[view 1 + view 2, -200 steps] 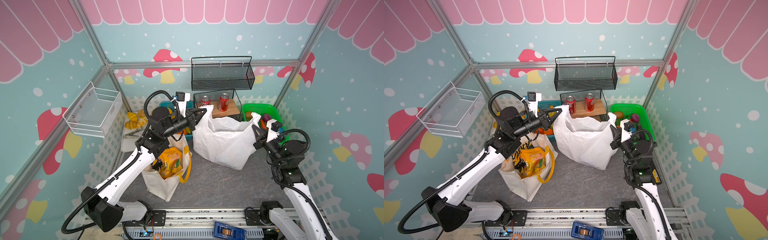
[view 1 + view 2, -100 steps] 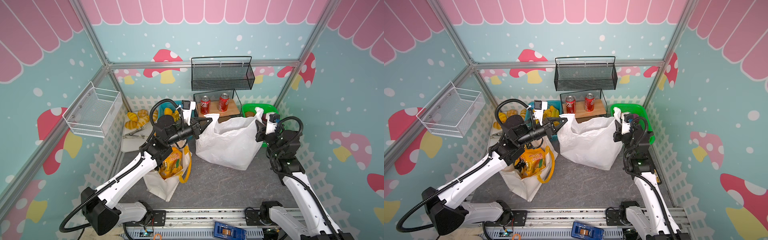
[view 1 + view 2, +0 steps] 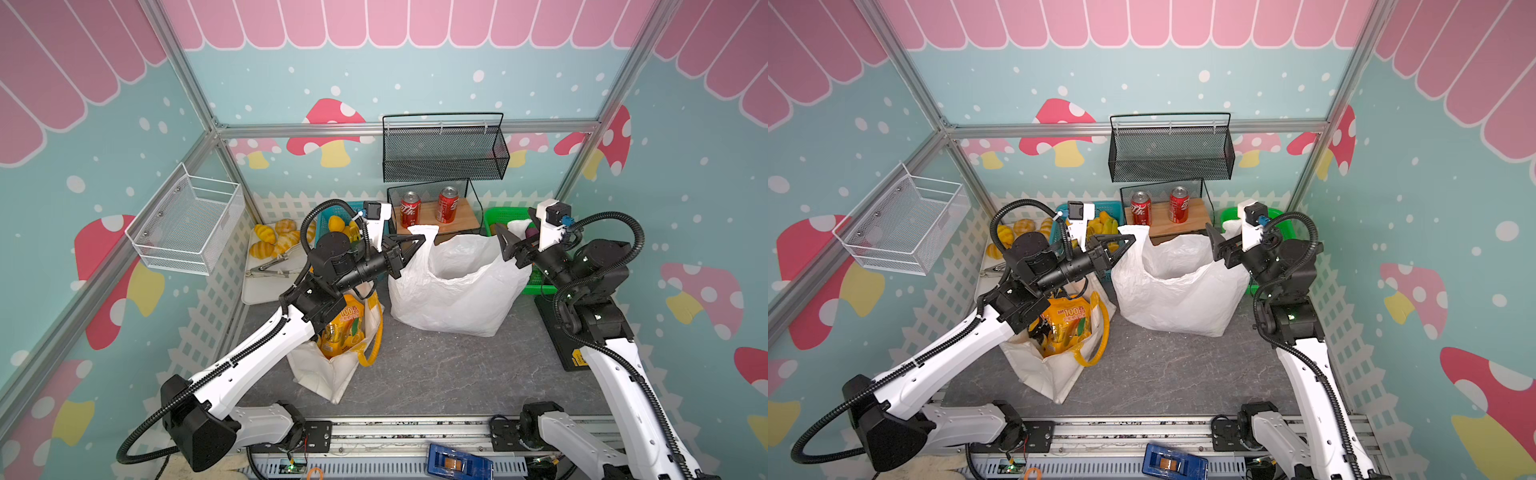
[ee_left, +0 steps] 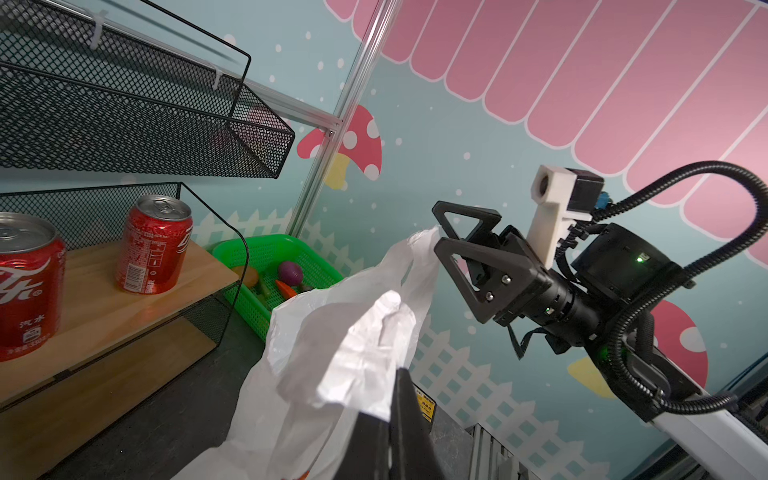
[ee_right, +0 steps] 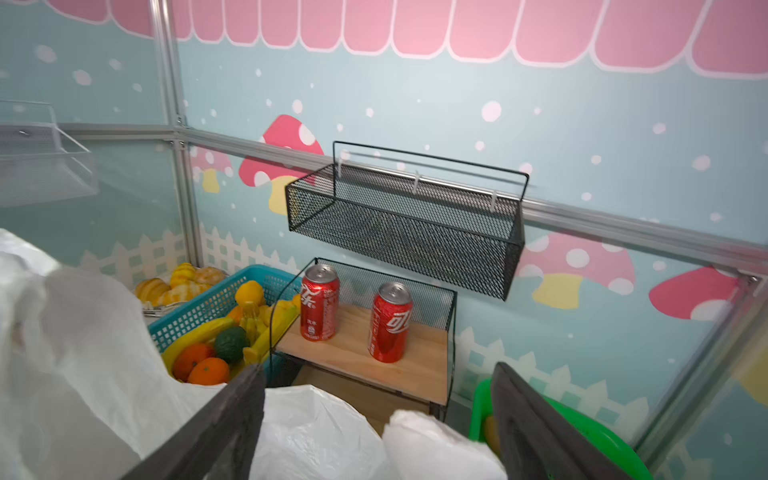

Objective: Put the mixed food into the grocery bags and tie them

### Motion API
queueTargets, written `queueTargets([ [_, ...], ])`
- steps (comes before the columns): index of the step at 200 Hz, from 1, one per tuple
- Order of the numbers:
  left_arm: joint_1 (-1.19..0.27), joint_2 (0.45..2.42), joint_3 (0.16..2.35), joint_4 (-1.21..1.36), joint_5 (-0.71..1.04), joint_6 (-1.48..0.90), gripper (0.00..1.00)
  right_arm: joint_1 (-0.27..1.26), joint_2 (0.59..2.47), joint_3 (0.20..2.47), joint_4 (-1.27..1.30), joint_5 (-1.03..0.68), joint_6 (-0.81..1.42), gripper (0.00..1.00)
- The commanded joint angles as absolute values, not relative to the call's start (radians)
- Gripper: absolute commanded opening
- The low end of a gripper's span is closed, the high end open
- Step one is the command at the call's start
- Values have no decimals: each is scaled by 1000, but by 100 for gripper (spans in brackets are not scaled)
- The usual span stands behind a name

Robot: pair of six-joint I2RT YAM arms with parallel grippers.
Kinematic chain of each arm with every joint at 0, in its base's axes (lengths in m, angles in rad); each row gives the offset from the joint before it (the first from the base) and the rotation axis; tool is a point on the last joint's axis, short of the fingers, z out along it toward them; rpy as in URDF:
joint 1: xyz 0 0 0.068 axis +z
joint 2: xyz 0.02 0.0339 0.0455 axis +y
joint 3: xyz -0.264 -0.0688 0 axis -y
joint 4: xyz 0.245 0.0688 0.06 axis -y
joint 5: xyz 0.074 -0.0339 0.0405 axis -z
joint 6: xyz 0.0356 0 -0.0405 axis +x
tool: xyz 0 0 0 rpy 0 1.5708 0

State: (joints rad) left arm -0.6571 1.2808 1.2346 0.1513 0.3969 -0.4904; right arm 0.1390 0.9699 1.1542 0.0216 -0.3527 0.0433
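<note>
The white plastic grocery bag [image 3: 453, 291] [image 3: 1179, 291] stands mid-table with its mouth open. My left gripper [image 3: 419, 240] [image 3: 1130, 240] [image 4: 395, 376] is shut on the bag's left handle [image 4: 374, 328] and holds it up. My right gripper [image 3: 502, 244] [image 3: 1212, 245] [image 5: 376, 374] is open at the bag's right rim, and the right handle [image 5: 432, 444] lies loose between its fingers. The cream canvas tote [image 3: 328, 374] holds an orange-yellow snack packet [image 3: 345, 328]. A purple eggplant [image 4: 290, 271] and an orange carrot [image 4: 286, 288] lie in the green basket [image 4: 266, 249].
Two red soda cans [image 3: 428, 205] stand on a wooden shelf behind the bag, under a black mesh basket [image 3: 444, 149]. A blue basket [image 5: 208, 303] of bananas and oranges is at the back left. A white wire basket [image 3: 187, 224] hangs on the left wall.
My right gripper has opened and let go of the bag's right handle. The left gripper stayed shut on the left handle and carried it a little toward me. The bag's mouth now gapes wider.
</note>
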Motion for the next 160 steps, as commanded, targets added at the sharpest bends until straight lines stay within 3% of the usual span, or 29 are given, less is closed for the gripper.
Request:
queueTargets([
  [1,-665,1273,1226,156,376,-495,0,225,1001,1228,-22,-436,-32,86],
  [38,-666,1276,1239,132,364,-486,0,419,1019,1173,-19,-489,-100,88],
  [106,-667,1279,1256,117,365,-488,0,466,1069,866,319,-720,-24,87],
  [122,-667,1281,1258,113,365,-487,0,468,1088,823,409,-741,-1,79],
  [139,-667,1280,1261,110,366,-483,0,468,1114,797,456,-736,5,62],
  [160,-667,1277,1263,109,372,-482,0,468,1148,779,480,-726,7,48],
])
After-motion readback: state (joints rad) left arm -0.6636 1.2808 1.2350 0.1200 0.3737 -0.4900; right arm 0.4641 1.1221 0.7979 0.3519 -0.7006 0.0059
